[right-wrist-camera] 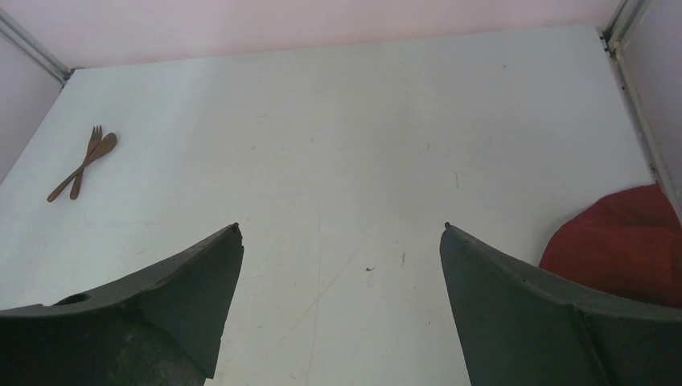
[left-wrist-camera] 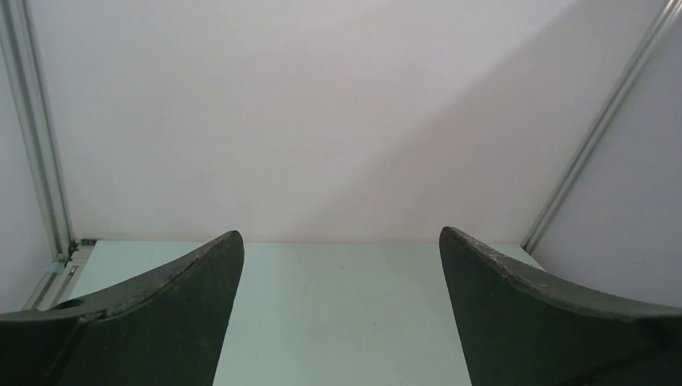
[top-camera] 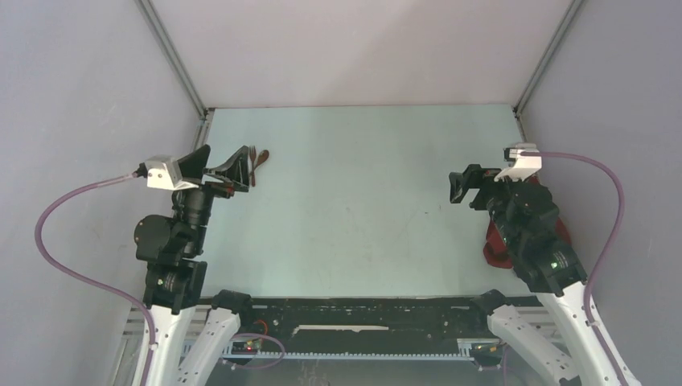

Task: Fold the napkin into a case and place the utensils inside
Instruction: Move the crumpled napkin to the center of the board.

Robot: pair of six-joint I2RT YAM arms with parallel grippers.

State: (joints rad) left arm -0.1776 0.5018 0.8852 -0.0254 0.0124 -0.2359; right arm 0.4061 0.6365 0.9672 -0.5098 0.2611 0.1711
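Note:
The napkin [top-camera: 497,251] is a bunched dark red heap at the table's right side, mostly hidden under my right arm. It also shows at the right edge of the right wrist view [right-wrist-camera: 623,241]. The utensils [top-camera: 259,161], a brown fork and spoon, lie crossed at the far left of the table. They also show in the right wrist view [right-wrist-camera: 84,161]. My left gripper [top-camera: 219,162] is open and empty, raised just left of the utensils. My right gripper [top-camera: 457,190] is open and empty, above the table left of the napkin. No folded case is in view.
The pale green table [top-camera: 362,209] is enclosed by grey walls on the left, right and back, with metal corner posts [top-camera: 173,56]. The left wrist view shows only bare table [left-wrist-camera: 338,305] and the back wall between the open fingers.

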